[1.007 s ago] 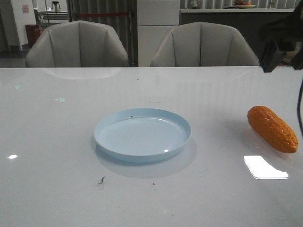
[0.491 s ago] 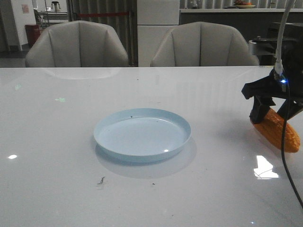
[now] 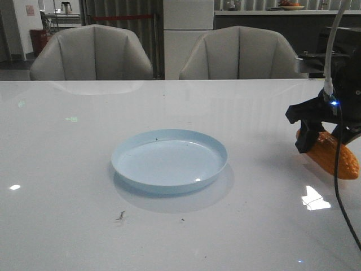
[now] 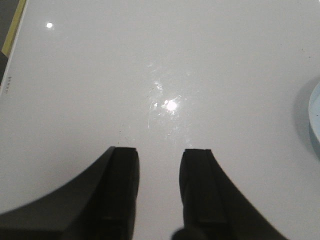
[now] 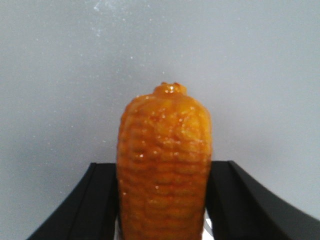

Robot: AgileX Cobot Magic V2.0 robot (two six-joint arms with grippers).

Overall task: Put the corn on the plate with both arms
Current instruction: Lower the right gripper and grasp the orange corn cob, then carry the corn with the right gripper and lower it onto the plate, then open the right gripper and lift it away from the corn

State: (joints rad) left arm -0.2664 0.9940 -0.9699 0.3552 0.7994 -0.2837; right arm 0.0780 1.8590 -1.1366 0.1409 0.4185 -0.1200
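Observation:
The orange corn (image 3: 340,160) lies on the white table at the far right. My right gripper (image 3: 325,141) is down over its thick end, with a black finger against each side; in the right wrist view the corn (image 5: 164,150) fills the gap between the fingers (image 5: 102,200). The pale-blue plate (image 3: 169,161) sits empty at the table's middle, well left of the corn. My left gripper (image 4: 159,152) is open and empty over bare table, with the plate's rim (image 4: 316,117) at that view's edge. The left arm does not show in the front view.
Two grey chairs (image 3: 93,53) stand behind the table's far edge. A black cable (image 3: 337,186) hangs from the right arm near the corn. Small dark specks (image 3: 120,215) lie in front of the plate. Bright light reflections (image 3: 313,200) mark the glossy table.
My right arm has come down from the upper right onto the corn and its fingers now flank the cob. In the last half second it was still moving. The plate has not moved.

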